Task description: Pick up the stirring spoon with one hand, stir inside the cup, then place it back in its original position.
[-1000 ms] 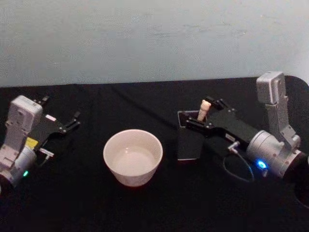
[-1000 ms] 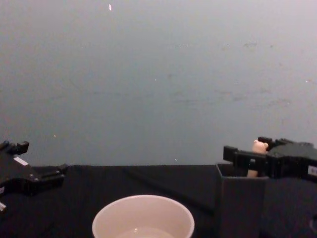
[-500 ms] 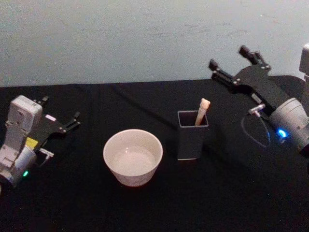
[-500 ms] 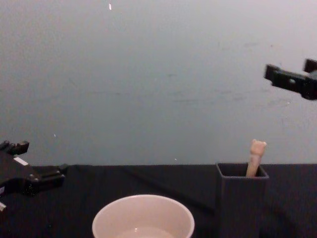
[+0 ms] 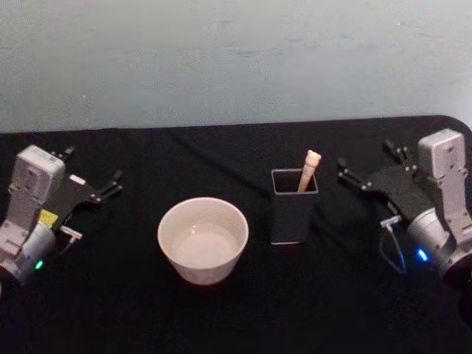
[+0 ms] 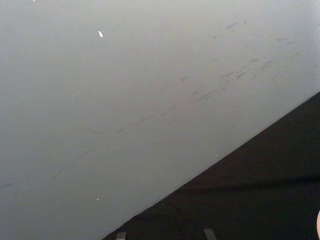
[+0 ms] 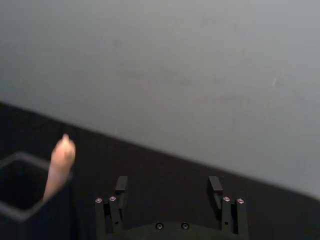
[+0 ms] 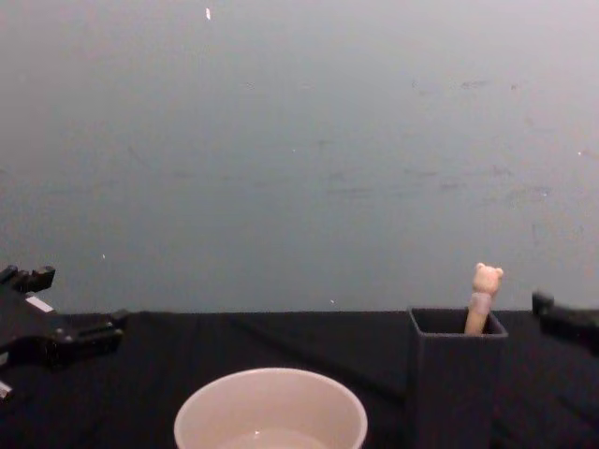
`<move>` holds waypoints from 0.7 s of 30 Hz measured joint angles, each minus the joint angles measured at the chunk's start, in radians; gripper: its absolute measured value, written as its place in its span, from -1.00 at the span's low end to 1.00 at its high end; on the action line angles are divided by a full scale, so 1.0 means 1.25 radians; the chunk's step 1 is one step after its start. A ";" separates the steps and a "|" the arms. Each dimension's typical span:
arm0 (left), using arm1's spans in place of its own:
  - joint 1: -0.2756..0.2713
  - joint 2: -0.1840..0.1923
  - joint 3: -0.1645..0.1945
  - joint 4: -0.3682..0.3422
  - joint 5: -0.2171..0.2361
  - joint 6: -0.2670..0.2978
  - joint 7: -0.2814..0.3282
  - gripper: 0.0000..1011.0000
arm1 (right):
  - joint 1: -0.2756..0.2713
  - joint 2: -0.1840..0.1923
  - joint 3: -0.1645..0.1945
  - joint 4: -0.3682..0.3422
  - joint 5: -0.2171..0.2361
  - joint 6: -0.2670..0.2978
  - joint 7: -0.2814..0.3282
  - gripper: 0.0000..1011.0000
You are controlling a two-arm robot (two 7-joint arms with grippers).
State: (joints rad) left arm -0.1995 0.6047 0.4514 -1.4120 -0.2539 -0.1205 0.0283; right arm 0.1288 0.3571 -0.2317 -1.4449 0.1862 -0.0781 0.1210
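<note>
Two grippers hover above the black surface (image 5: 221, 317), the right gripper (image 5: 366, 168) having moved to beside the dark holder (image 5: 293, 206), fingers wide and empty, left gripper (image 5: 94, 174) parked open, cup (image 5: 203, 240) between, stirring spoon (image 5: 309, 169) standing in the holder.

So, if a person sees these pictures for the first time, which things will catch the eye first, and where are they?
The cream-white cup stands out against the black table, near the middle. To its right stands the dark holder, with the bear-headed stirring spoon leaning inside it. The right gripper hangs open to the right of the holder, apart from it, and the left gripper hangs open at the table's left side.
</note>
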 joint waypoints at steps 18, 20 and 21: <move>0.000 0.000 0.000 0.000 0.000 0.000 0.000 0.98 | -0.005 -0.013 0.001 0.036 -0.013 0.018 0.011 0.98; 0.000 0.000 0.000 0.000 0.000 0.000 0.000 0.98 | -0.006 -0.013 0.001 0.036 -0.013 0.018 0.011 0.98; 0.000 0.000 0.000 0.000 0.000 0.000 0.000 0.98 | -0.006 -0.013 0.001 0.035 -0.013 0.018 0.011 0.98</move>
State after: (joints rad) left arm -0.1995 0.6047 0.4514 -1.4120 -0.2539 -0.1205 0.0283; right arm 0.1217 0.3414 -0.2302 -1.4005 0.1697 -0.0555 0.1342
